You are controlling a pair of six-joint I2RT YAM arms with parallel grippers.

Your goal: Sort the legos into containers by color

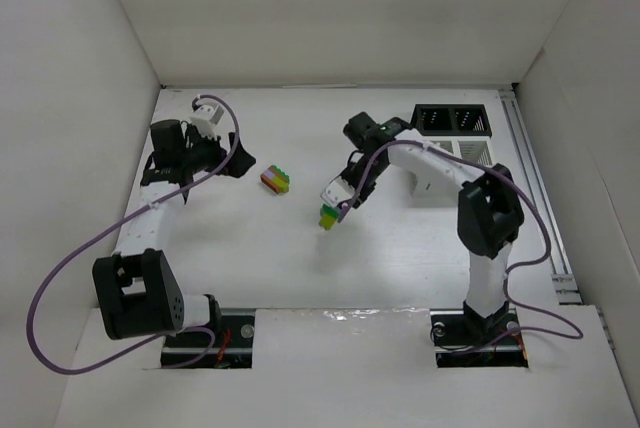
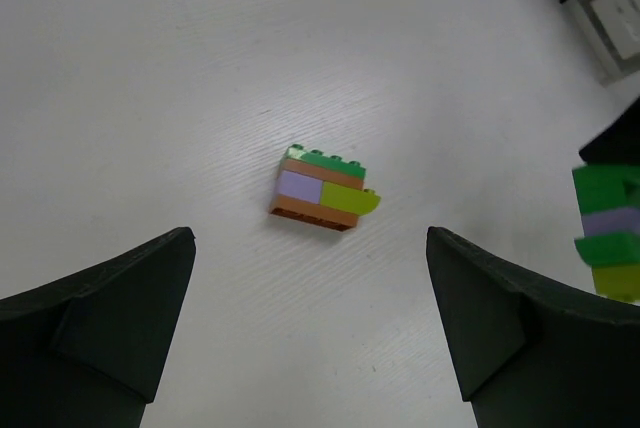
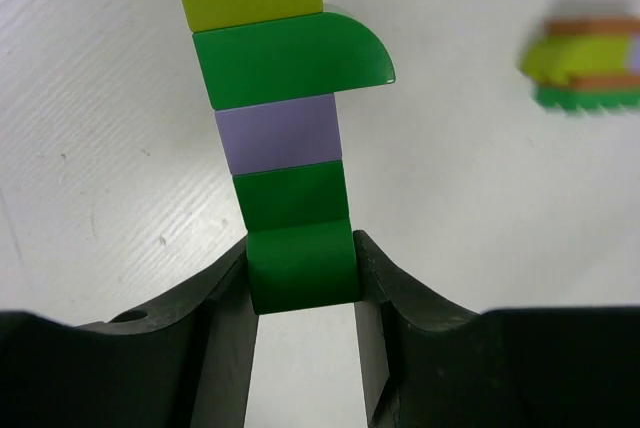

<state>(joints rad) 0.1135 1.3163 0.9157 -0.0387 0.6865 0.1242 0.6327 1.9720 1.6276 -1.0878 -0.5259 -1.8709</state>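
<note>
Sorting barely begun: right gripper (image 3: 300, 268) grips one brick stack (image 3: 285, 98), left gripper (image 2: 310, 278) open over 2nd stack (image 2: 320, 190); bins (image 1: 452, 108) w/o visible bricks.

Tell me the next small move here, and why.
Probably bring the left pincer, open and empty, across to grip the lime end of the stack that the right pincer is shut on. That stack mixes lime, green and purple, so it needs pulling apart before binning. The other stack lies on the table and can wait.
</note>
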